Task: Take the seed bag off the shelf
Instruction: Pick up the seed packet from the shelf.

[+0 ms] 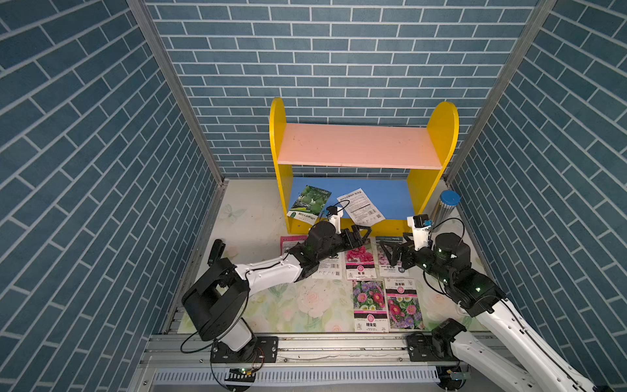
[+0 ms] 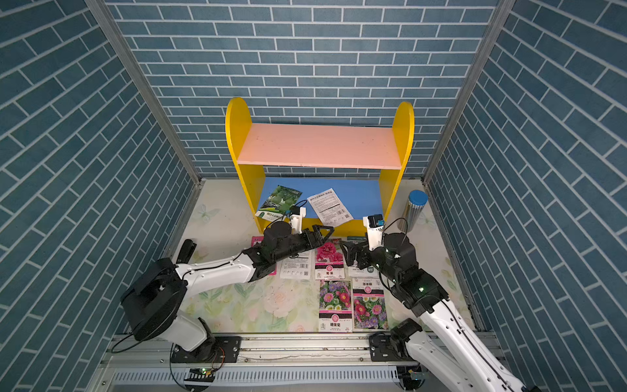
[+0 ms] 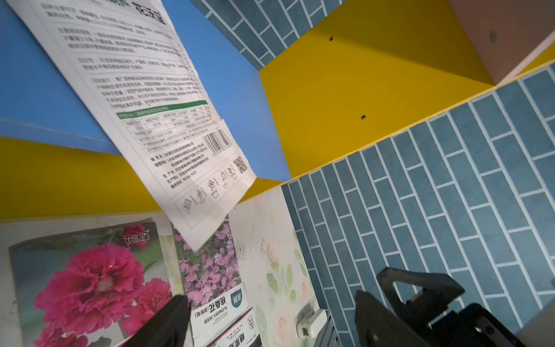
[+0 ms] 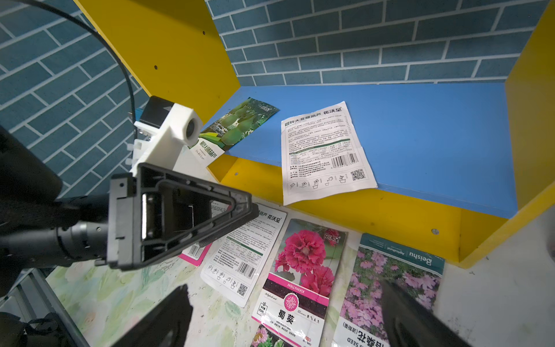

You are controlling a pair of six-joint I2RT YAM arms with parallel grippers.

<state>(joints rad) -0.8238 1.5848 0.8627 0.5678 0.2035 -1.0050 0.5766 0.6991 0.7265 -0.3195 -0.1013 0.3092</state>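
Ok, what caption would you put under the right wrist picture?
White seed bag and green seed bag on the blue lower board of the shelf, left gripper in front.

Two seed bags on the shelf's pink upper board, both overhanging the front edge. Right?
No. The green seed bag and white seed bag lie on the blue lower board, both overhanging the front edge. The right wrist view shows it.

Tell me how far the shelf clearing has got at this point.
Done: several seed packets lie on the table; the pink board is bare. In hand: nothing; the open left hand sits by the white packet overhanging the blue board, right hand open too. Left: that packet and the green packet.
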